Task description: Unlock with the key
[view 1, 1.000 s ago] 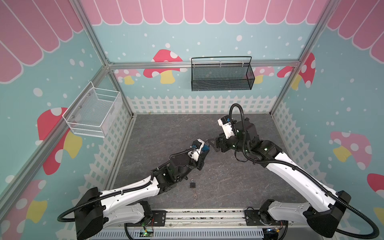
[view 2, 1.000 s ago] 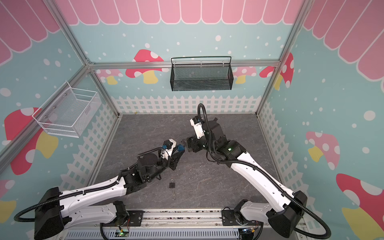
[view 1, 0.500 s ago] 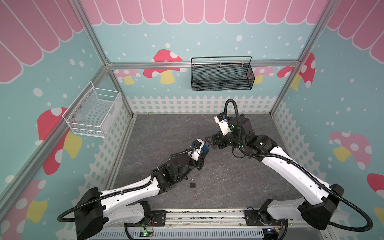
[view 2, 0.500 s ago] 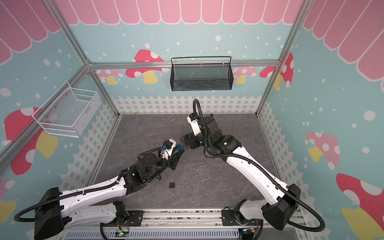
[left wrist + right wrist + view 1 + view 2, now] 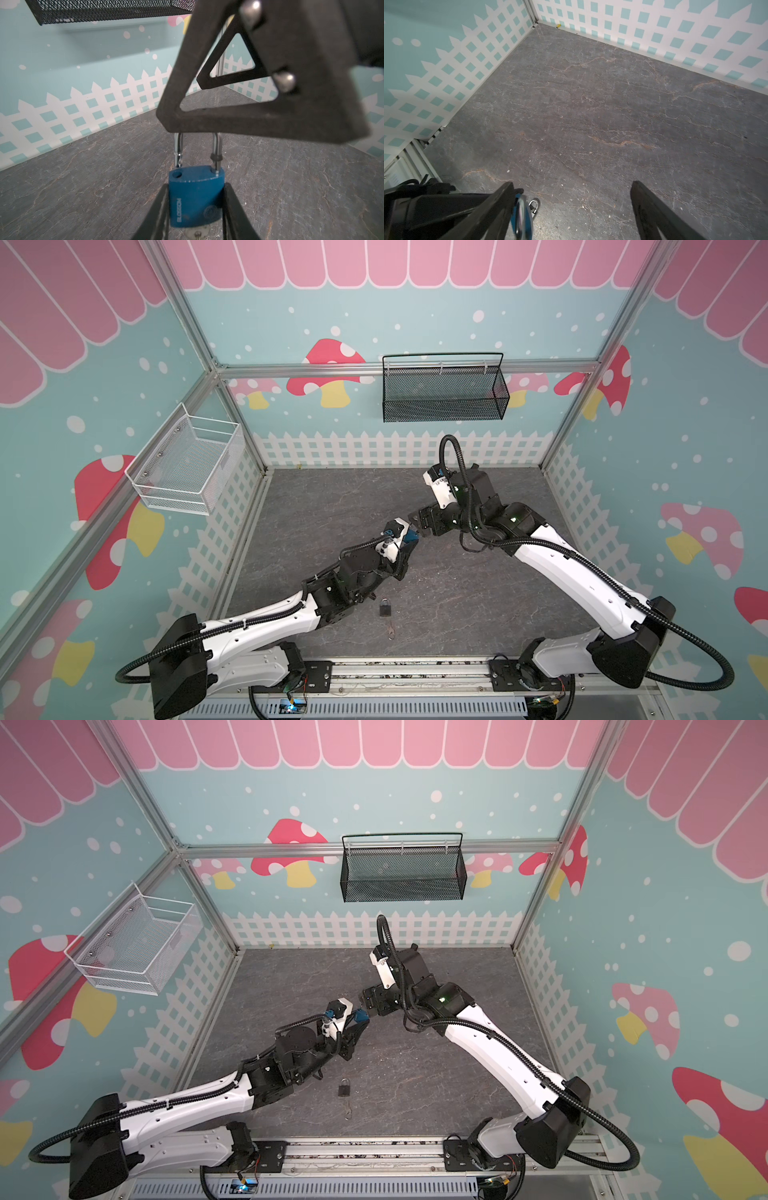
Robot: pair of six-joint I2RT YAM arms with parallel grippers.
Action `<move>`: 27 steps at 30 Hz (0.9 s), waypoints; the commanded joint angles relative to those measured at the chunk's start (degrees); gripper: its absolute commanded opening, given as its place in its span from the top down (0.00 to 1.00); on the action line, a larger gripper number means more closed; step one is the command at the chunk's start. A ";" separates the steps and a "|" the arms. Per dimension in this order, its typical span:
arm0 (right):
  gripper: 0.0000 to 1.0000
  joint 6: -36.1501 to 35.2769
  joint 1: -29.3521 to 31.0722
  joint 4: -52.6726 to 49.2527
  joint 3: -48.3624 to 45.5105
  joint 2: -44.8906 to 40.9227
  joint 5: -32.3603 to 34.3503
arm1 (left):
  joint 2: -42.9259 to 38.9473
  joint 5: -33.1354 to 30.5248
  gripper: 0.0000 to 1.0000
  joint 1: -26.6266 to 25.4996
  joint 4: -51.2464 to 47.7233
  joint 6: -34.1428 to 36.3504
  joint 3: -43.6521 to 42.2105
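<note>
My left gripper (image 5: 196,187) is shut on the body of a blue padlock (image 5: 195,199), held above the floor mid-scene in both top views (image 5: 411,536) (image 5: 360,1016). One leg of its silver shackle (image 5: 178,145) stands out of its hole. A silver key head (image 5: 197,233) shows under the lock body. My right gripper (image 5: 572,187) is open and meets the lock (image 5: 417,526). In the right wrist view the shackle (image 5: 521,216) sits edge-on just inside one finger (image 5: 506,195). In the left wrist view that finger (image 5: 259,99) hides the shackle's top.
A small dark padlock (image 5: 385,608) (image 5: 343,1088) lies on the grey floor near the front, with a small key-like piece (image 5: 392,630) just in front of it. A black mesh basket (image 5: 442,389) hangs on the back wall and a white wire basket (image 5: 187,464) on the left wall.
My right gripper has moved left up to the blue padlock and its jaws have spread wider. The left arm and the padlock have stayed still.
</note>
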 commanded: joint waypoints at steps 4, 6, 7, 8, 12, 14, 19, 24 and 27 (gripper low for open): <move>0.07 -1.32 0.23 -5.47 3.68 1.42 5.24 | 0.16 -0.97 1.00 -0.26 0.52 1.31 1.86; 0.05 -1.80 0.12 -6.15 4.19 1.53 5.54 | 0.04 -0.98 1.00 -0.30 0.35 1.67 1.79; 0.05 -2.14 0.11 -6.64 4.54 1.76 5.83 | -0.14 -0.95 1.00 -0.30 0.44 1.98 1.63; 0.05 -2.59 0.04 -7.33 4.93 2.11 5.80 | -0.36 -0.31 1.00 -0.31 0.77 2.29 1.35; 0.04 -4.44 -0.28 -10.35 6.81 3.56 5.00 | -0.92 0.13 1.00 -0.30 1.31 2.69 0.99; 0.03 -5.25 -0.73 -11.22 7.55 3.73 3.89 | -1.12 0.01 1.00 -0.30 1.06 2.98 0.99; 0.02 -8.41 -1.91 -12.81 9.00 4.08 -0.99 | -1.79 0.10 1.00 -0.31 1.21 3.91 0.56; 0.02 -9.37 -3.78 -13.99 8.94 4.17 -3.11 | -2.39 0.14 1.00 -0.31 1.80 4.49 0.22; 0.02 -10.19 -4.67 -14.42 8.95 4.08 -5.15 | -2.63 0.47 1.00 -0.31 2.54 4.74 -0.13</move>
